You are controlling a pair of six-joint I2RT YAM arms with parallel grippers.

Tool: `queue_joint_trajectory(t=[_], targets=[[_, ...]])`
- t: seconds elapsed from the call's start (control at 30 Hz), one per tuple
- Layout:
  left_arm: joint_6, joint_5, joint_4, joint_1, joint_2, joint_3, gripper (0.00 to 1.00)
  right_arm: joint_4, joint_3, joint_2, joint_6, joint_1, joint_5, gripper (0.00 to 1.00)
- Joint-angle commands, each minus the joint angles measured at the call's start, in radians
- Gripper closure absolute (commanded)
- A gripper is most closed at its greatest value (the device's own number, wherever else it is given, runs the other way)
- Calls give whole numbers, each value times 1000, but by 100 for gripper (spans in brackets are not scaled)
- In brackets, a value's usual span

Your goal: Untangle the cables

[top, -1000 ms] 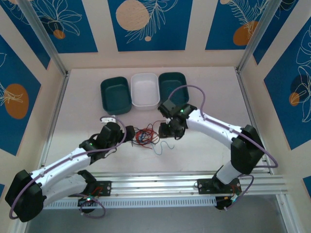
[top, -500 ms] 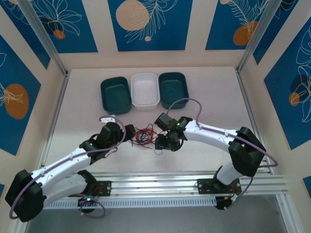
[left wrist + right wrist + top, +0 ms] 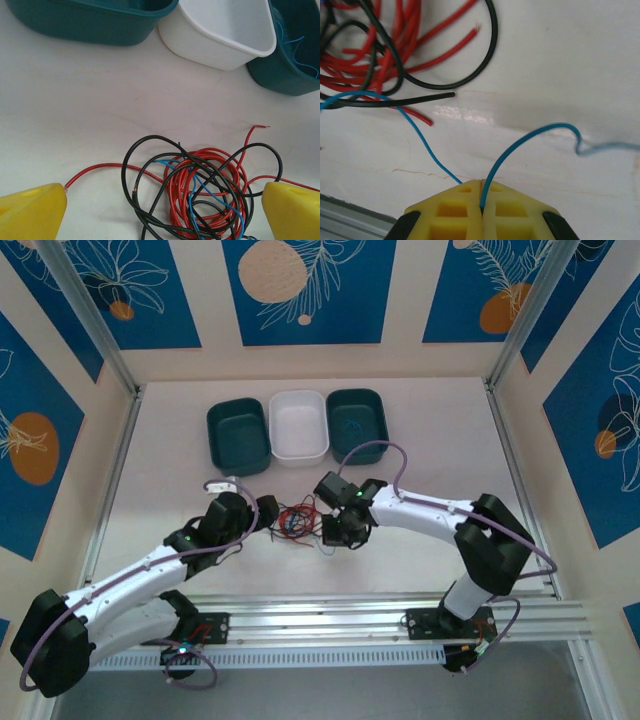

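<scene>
A loose tangle of thin red, black and blue cables [image 3: 298, 522] is lying at the middle of a pale, smooth bench [image 3: 170, 480]. At 12 o'clock from the tangle, three rounded plastic bins are sitting in a row: a dark teal bin [image 3: 238, 437], a white bin [image 3: 298, 426] and a second dark teal bin [image 3: 356, 423] holding a loose blue wire [image 3: 295, 42].

The left gripper [image 3: 268, 512] is sitting at 9 o'clock of the tangle. Its yellow fingers [image 3: 32, 210] are standing wide apart, released, one on each side of the wire loops.

The right gripper [image 3: 335, 532] is sitting at 4 o'clock of the tangle. In its wrist view it is clenched, pinching one thin blue cable [image 3: 520, 147]. One strand is running towards the red and black wires at 10 o'clock, the other curling off towards 3 o'clock.
</scene>
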Motion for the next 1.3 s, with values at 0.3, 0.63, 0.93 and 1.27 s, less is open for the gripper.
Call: queue_joint_trajectory(t=[0.3,0.63,0.93,1.27], targets=[[72,46,44,10,44,39,0,19,171,-325,-248,23,322,100],[114,139,122,10,82,40,0,79,311,-351,-400,5,356,100],[345,416,411,-11,115,16,0,41,423,-292,-429,-61,295,100],[501,284,623,-167,302,52,0,47,488,-287,-446,-70,232,100]])
